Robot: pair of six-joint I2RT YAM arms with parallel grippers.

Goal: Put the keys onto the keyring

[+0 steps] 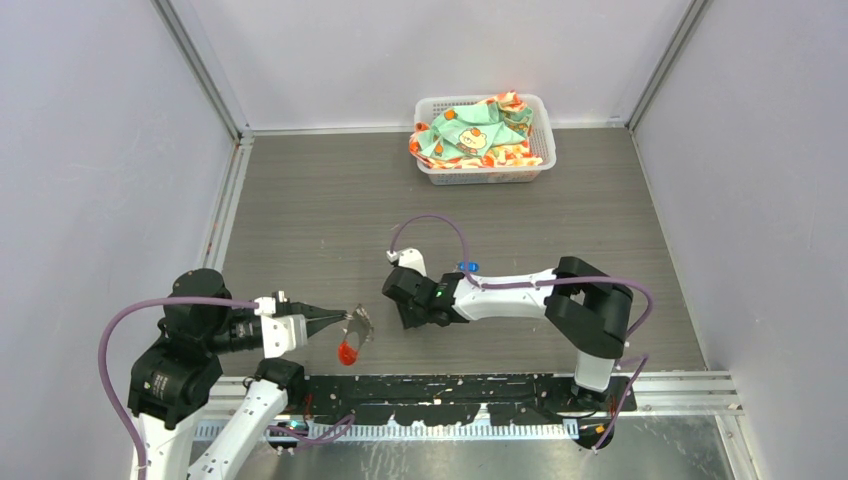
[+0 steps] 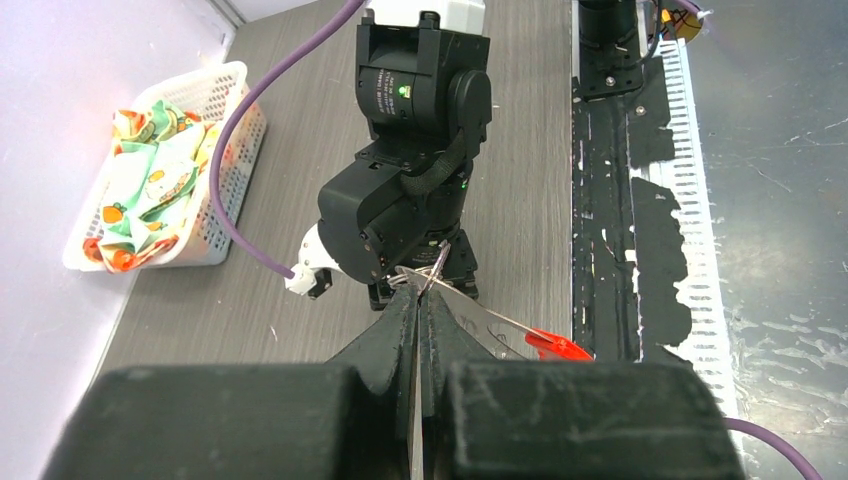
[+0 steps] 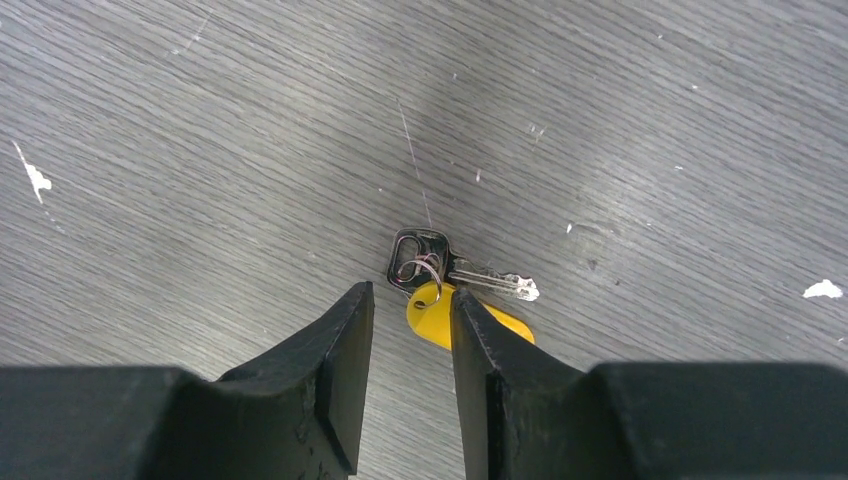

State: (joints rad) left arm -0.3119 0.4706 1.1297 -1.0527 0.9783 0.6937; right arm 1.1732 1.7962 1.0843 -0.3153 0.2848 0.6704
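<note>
My left gripper (image 1: 343,318) (image 2: 421,292) is shut on the keyring (image 1: 359,321) (image 2: 436,268), a thin metal ring held above the table. Its red tag (image 1: 347,352) (image 2: 557,346) hangs below. My right gripper (image 1: 407,318) (image 3: 411,291) points down at the table, open with nothing between its fingers. Just beyond its tips a metal key (image 3: 468,275) lies flat, with its yellow tag (image 3: 429,309) partly hidden under the right finger. A blue-tagged key (image 1: 467,267) lies beside the right forearm.
A white basket (image 1: 540,112) (image 2: 228,145) holding patterned cloth stands at the back of the table. A black strip (image 1: 450,390) runs along the near edge. Pale walls close in both sides.
</note>
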